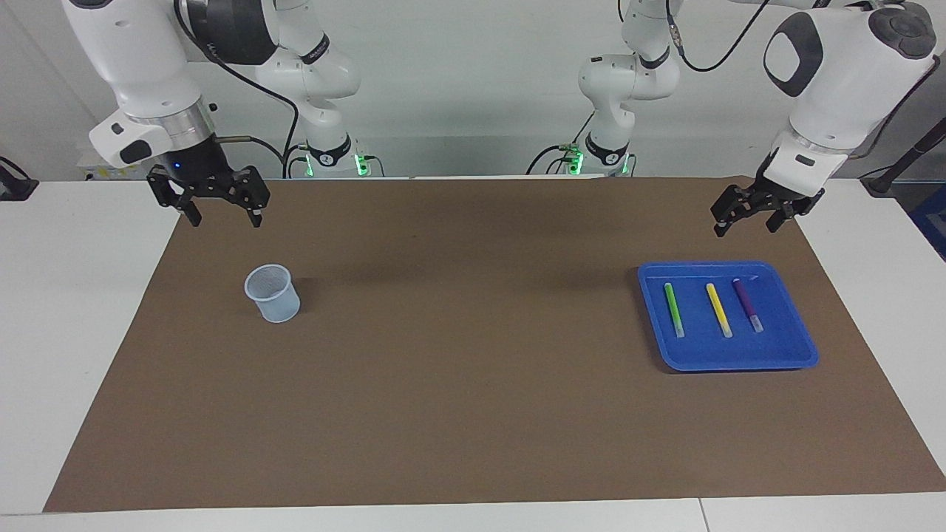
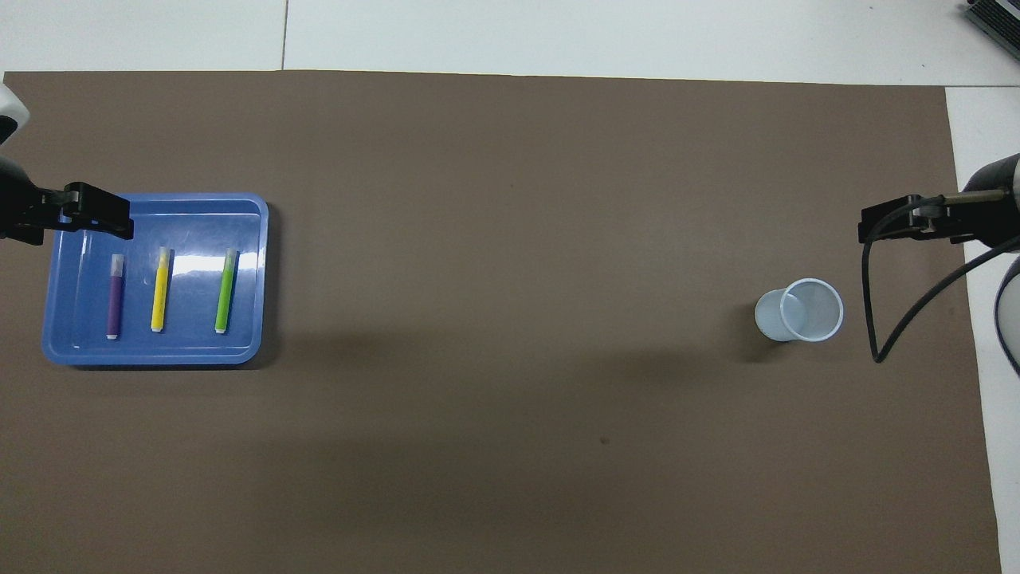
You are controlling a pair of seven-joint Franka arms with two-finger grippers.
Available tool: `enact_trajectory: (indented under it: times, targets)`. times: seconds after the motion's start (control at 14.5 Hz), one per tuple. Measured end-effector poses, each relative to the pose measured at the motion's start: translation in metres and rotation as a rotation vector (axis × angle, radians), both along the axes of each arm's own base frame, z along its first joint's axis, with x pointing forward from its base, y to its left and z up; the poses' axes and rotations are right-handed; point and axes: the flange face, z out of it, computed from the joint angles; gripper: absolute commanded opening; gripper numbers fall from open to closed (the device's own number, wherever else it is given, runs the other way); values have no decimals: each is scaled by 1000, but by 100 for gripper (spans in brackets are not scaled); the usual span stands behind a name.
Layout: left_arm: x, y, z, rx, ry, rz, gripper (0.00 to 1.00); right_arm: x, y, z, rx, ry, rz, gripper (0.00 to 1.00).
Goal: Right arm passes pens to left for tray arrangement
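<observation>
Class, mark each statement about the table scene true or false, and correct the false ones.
1. All three pens lie in the tray. True: green pen, yellow pen, purple pen.
2. The yellow pen lies between the green and the purple. True.
3. The cup holds a pen. False: the overhead view shows nothing in it.
4. The right gripper holds the green pen. False: it is open and holds nothing, hanging in the air near the cup.
5. The left gripper is open. True, and it holds nothing.
6. The cup stands in the tray. False: it stands on the brown mat, toward the right arm's end.
</observation>
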Motion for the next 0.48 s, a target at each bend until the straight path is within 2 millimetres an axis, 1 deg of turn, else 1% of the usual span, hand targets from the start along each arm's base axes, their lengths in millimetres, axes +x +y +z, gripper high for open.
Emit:
enact_trajectory:
  times: [0.48]
  targets:
    - [-1, 1, 6, 0, 1, 2, 100, 0, 0, 0, 0, 0, 0, 100]
